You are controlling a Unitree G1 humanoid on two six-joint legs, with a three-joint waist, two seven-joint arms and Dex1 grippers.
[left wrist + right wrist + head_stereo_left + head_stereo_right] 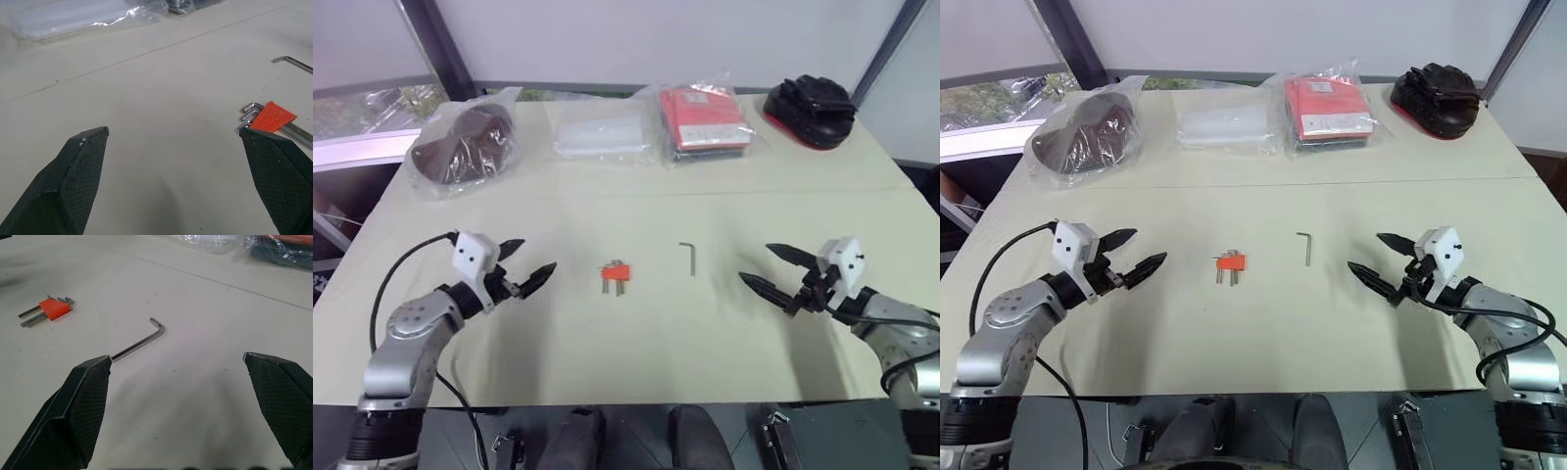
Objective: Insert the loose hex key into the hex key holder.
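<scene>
While the beige table [636, 333] bears both items apart, the left gripper [524, 262] and right gripper [766, 266] hover with jaws spread wide, empty. Between them: hex key holder [615, 273], nearer the left; loose hex key [689, 258] lying flat just beside it, nearer the right.

A pale beige tabletop [636, 323] runs nearly edge to edge, with a thin seam [607, 195] crossing it parallel to its far edge. Behind it stands a plain white wall [656, 39] with dark slanted posts [435, 44]. A window [362, 108] shows greenery past the far left corner.
</scene>
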